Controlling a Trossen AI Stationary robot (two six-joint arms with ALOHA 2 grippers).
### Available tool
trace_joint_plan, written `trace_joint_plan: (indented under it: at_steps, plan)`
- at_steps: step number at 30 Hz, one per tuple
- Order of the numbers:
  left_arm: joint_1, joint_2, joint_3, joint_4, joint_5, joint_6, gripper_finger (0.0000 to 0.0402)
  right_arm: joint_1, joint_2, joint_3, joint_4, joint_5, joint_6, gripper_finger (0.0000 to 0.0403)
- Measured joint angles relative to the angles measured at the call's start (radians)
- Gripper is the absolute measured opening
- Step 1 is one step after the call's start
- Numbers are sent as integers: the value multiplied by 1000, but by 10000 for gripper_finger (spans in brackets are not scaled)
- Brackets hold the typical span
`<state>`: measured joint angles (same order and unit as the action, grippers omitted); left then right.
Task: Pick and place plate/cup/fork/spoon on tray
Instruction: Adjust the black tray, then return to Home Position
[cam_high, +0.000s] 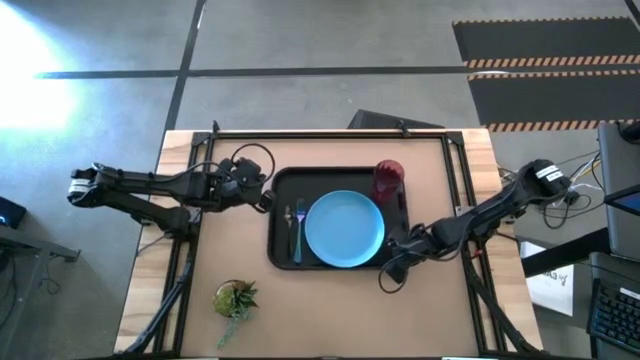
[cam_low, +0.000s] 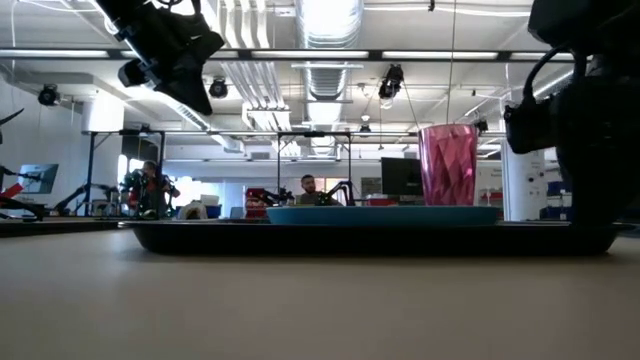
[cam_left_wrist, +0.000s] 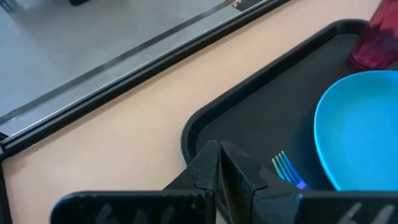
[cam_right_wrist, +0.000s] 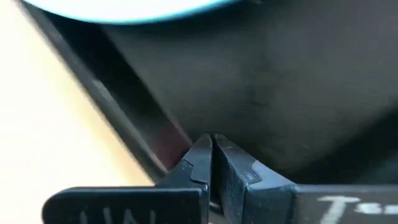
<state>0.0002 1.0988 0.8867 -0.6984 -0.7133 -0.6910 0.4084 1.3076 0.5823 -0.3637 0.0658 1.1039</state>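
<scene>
Centred on the tray (cam_high: 283, 190): the plate (cam_high: 344, 229), flat, probably light, stiff and slick, best pinched at the rim if shifted at all. Just beside its left edge, also on the tray, the fork (cam_high: 297, 228), thin and low, hard to pinch except across the handle. At the far right corner, upright near the plate, the cup (cam_high: 389, 180); likely light and tippy, so best gripped across the wall near the rim. Just left of the fork, also on the tray, the spoon. Over the tray's near right corner, the right gripper (cam_high: 394, 258), fingers pressed together, apparently on nothing. By the far left corner, the left gripper (cam_high: 265, 195), fingers likewise pressed together. Well apart on the table (cam_high: 330, 310), a potted plant (cam_high: 235, 298).
</scene>
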Motion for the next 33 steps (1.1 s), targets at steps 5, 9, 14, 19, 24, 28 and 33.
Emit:
trace_joint_plan:
  at_steps: [5,9,14,19,24,28,33]
  plan:
    - [0,0,-7,-1,1,-4,0,0,-60,-3,-112,25,20,8]
    - [0,0,-6,0,2,-8,0,0,-87,-3,-110,67,20,8]
    - [0,0,-4,2,2,-8,0,0,-89,-3,-106,74,11,8]
    - [0,-1,5,1,2,11,0,0,-89,44,-99,93,-20,8]
    - [0,-32,35,9,0,71,0,0,-101,188,-98,206,-193,8]
    - [0,-77,59,10,-3,102,0,0,-149,332,-167,336,-344,8]
    - [0,-147,65,9,-4,146,0,0,-228,512,-349,472,-511,8]
